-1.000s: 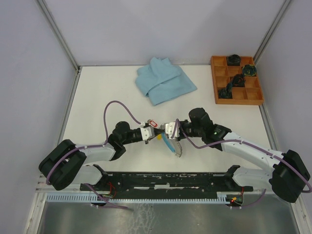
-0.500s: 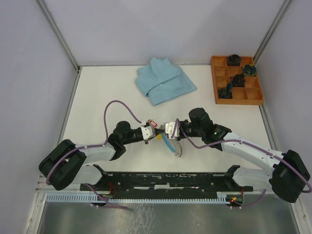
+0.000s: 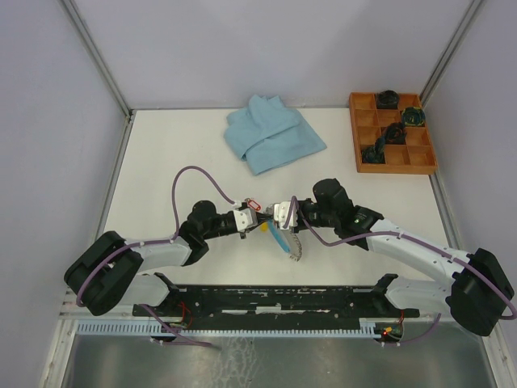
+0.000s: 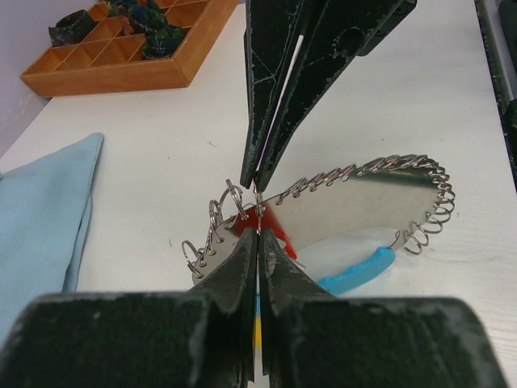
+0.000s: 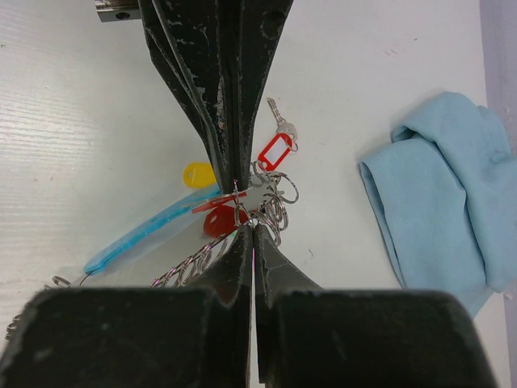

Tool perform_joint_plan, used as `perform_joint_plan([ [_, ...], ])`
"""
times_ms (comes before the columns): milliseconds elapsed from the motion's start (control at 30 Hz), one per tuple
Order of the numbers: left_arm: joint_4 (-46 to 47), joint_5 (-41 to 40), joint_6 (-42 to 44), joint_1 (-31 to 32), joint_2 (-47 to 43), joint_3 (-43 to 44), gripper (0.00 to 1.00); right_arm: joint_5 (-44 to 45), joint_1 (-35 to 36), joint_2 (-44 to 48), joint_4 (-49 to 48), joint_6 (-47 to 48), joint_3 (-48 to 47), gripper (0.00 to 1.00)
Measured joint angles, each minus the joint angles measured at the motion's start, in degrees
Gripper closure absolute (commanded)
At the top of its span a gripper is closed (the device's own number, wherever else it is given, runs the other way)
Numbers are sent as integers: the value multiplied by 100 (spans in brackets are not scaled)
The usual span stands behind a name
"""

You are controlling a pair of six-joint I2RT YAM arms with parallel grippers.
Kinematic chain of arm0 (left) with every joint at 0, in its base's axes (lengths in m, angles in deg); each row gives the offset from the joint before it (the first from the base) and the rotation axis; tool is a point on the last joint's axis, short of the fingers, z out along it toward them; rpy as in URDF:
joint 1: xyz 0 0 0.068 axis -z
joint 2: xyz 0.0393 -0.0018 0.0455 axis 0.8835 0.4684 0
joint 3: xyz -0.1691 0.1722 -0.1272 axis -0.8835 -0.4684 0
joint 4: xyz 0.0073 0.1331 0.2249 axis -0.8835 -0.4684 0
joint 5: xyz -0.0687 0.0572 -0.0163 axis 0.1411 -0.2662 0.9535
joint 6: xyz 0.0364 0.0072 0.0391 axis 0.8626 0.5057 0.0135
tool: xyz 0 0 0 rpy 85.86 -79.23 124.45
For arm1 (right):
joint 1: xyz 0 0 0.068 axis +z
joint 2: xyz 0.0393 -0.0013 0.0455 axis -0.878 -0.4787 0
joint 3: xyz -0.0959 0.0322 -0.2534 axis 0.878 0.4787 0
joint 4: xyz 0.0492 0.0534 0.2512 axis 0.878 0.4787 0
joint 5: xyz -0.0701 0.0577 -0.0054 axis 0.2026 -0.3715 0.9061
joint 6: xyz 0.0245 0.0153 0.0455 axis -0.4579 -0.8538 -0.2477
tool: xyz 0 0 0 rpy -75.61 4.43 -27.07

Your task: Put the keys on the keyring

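Observation:
My two grippers meet tip to tip over the middle of the table. The left gripper (image 3: 257,220) (image 4: 257,232) is shut on the thin wire ring of a key with a red tag (image 4: 271,225). The right gripper (image 3: 275,217) (image 5: 252,226) is shut on the coiled edge of the keyring (image 4: 363,198) (image 5: 190,265) right beside it. The keyring's light-blue segment (image 4: 355,275) (image 5: 145,234) hangs toward the table. A second key with a red tag (image 5: 275,149) (image 3: 252,204) lies on the table just beyond the tips. A yellow tag (image 5: 198,174) lies under the left fingers.
A folded light-blue cloth (image 3: 271,133) (image 5: 444,194) lies at the back centre. A wooden compartment tray (image 3: 393,168) (image 4: 121,77) holding dark bundles stands at the back right. White enclosure walls close in the table's sides and back.

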Motion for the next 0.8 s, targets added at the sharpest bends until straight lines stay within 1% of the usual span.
perform_joint_plan([
  [800,0,2,-140,0,37,72,97,17,0,0,-17,-44,0,99],
])
